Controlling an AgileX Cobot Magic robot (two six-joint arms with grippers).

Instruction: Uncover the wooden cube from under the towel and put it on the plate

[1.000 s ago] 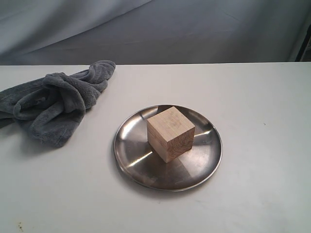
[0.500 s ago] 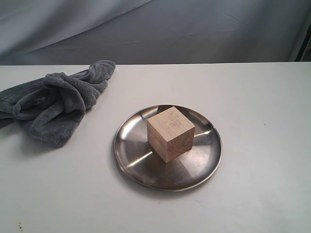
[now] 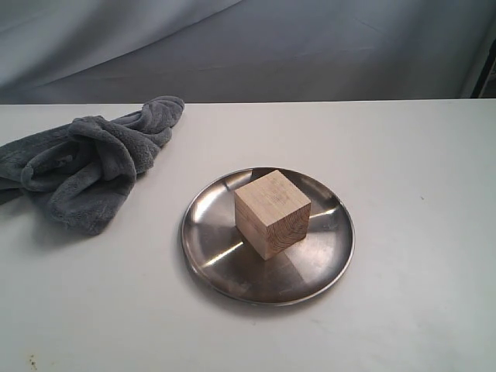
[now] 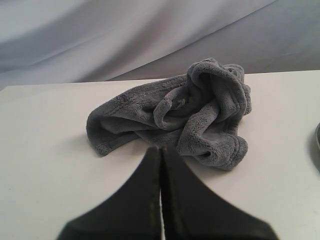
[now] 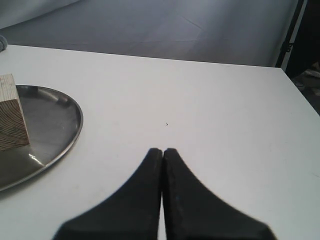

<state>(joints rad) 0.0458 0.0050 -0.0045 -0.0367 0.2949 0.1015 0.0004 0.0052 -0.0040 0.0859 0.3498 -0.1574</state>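
wooden cube (image 3: 271,213) on plate (image 3: 211,249), apart from right gripper (image 5: 162,151) (fully closed, empty), left gripper (image 4: 160,150) same, near towel (image 3: 85,163) at table (image 3: 418,155) left edge

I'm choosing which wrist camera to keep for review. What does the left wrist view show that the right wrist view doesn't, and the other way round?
Only the left wrist view: the whole towel, crumpled on the table, and the left gripper, shut and empty. Only the right wrist view: the wooden cube standing on the plate, and the right gripper, shut and empty. Both: the white table, the grey backdrop, and the plate, though the left wrist view catches just a sliver of its rim at the frame edge.
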